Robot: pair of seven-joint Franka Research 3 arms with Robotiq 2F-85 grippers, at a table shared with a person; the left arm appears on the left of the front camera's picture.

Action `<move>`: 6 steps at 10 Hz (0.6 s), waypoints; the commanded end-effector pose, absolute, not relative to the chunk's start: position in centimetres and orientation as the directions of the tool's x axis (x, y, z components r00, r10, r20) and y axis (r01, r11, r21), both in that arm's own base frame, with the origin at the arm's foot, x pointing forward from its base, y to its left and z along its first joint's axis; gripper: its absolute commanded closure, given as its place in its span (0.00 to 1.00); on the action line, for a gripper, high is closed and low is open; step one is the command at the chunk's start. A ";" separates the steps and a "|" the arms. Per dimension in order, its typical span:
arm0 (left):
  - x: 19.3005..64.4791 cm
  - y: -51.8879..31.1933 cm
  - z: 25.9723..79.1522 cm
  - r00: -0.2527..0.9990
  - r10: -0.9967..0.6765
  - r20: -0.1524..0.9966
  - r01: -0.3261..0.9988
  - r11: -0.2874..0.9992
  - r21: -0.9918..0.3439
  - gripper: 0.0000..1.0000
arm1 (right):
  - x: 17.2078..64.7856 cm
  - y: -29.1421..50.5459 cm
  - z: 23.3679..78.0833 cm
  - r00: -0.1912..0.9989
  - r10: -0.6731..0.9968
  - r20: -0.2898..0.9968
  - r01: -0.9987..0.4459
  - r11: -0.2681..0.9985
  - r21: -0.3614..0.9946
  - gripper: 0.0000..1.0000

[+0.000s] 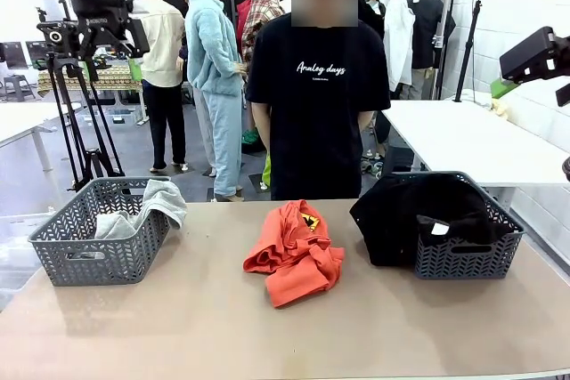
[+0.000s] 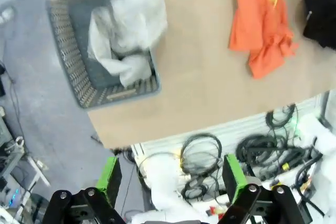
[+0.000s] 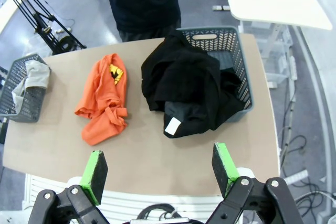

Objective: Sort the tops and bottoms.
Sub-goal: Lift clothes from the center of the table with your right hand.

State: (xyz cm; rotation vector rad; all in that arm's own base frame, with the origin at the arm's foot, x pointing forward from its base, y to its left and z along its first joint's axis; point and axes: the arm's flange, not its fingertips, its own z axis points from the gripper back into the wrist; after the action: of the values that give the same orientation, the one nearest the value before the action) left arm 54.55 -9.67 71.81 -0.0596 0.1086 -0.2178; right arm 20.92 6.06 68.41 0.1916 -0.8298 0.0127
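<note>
Both claws, left gripper [image 2: 170,182] and right gripper [image 3: 160,169], hang wide open and empty, high above the table. The orange top [image 1: 294,253] lies mid-table; pinch a thick fold, probably centrally, then carry it to the left basket [image 1: 64,255].

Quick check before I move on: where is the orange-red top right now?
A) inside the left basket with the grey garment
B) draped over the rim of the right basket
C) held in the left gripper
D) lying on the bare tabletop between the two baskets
D: the orange-red top lies crumpled on the table, between the left basket and the right basket, touching neither, with both grippers open and away from it.
</note>
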 end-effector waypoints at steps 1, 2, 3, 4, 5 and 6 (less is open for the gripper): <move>47.3 -6.9 64.4 0.956 -0.238 -0.171 0.218 0.968 -0.127 0.00 | 21.0 6.0 68.3 0.683 -0.055 0.728 -0.093 0.982 0.162 0.00; 45.1 -5.4 61.8 0.981 -0.159 -0.107 0.144 0.980 -0.140 0.00 | 21.0 6.0 68.3 0.683 -0.055 0.728 -0.093 0.982 0.162 0.00; 42.7 -4.0 60.0 0.985 -0.167 -0.044 0.160 0.978 -0.134 0.00 | 21.0 6.0 68.3 0.683 -0.055 0.728 -0.093 0.982 0.162 0.00; 39.7 -3.4 59.1 0.988 -0.154 -0.007 0.147 0.955 -0.258 0.00 | 21.0 6.0 68.3 0.683 -0.055 0.728 -0.093 0.982 0.162 0.00; 38.3 -3.1 58.2 0.982 -0.161 0.097 0.182 0.942 -0.281 0.00 | 21.0 6.0 68.3 0.683 -0.055 0.728 -0.093 0.982 0.162 0.00; 37.4 -2.8 58.8 0.979 -0.139 0.153 0.184 0.923 -0.339 0.00 | 21.0 6.0 68.3 0.683 -0.055 0.728 -0.093 0.982 0.162 0.00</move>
State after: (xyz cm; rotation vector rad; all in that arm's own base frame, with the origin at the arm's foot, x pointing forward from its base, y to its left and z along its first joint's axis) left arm 41.32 -2.86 61.76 -0.2819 -0.0248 -0.1120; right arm 20.91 6.04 68.41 0.1912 -0.8299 0.0120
